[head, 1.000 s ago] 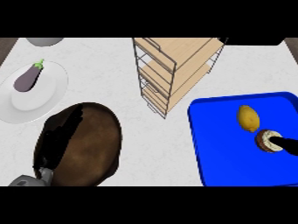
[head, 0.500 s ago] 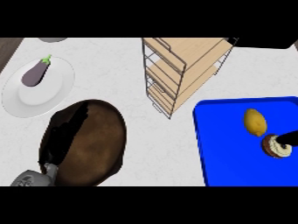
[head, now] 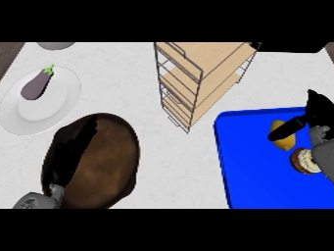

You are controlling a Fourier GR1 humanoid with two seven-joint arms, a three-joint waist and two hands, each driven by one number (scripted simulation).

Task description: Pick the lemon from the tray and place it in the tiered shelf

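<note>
Right hand (head: 320,117) hangs over the lemon (head: 281,135) in the blue tray (head: 249,166), fingers (head: 291,126) spread, not yet grasping; risk: thumb nudges it away before closure.

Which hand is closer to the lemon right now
Right. The right hand is at the lemon on the blue tray, a digit lying across it. The left hand is far across the counter, over the brown bowl.

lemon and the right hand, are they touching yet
Cannot tell. In the head view a finger of the right hand lies across the lemon, overlapping it, but from steeply above contact or a gap does not show.
</note>
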